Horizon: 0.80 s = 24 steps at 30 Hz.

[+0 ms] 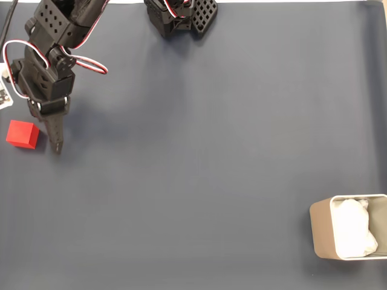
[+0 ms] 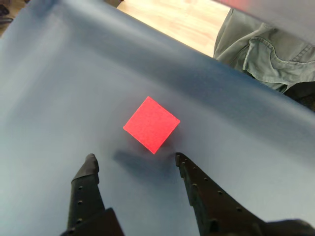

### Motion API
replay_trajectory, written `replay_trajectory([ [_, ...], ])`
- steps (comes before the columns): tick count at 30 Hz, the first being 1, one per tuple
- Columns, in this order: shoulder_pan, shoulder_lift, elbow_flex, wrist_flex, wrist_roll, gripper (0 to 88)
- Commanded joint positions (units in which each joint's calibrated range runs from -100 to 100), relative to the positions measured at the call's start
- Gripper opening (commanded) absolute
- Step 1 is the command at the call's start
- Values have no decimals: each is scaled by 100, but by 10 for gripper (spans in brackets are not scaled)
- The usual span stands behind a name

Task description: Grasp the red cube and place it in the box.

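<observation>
The red cube (image 1: 23, 134) lies on the dark blue mat at the far left edge of the fixed view. My gripper (image 1: 57, 145) points down just to its right, tips close to the mat. In the wrist view the red cube (image 2: 151, 124) sits a little ahead of my gripper (image 2: 136, 160), whose two black fingers stand apart with nothing between them; the cube is beyond the tips, apart from both. The box (image 1: 320, 232), beige with white paper inside, stands at the bottom right corner of the fixed view, far from the cube.
A second black arm's end is at the top of the mat, left of centre. A white part (image 1: 5, 90) lies at the left edge. In the wrist view, a person's grey-green clothing (image 2: 266, 44) and wooden floor (image 2: 172, 19) lie past the mat's edge.
</observation>
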<state>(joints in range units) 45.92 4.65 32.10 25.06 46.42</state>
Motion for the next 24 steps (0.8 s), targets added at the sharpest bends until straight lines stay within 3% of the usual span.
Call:
replay_trajectory([
  [1, -103, 21, -308, -121, -59, 365],
  [24, -302, 289, -701, -490, -210, 369],
])
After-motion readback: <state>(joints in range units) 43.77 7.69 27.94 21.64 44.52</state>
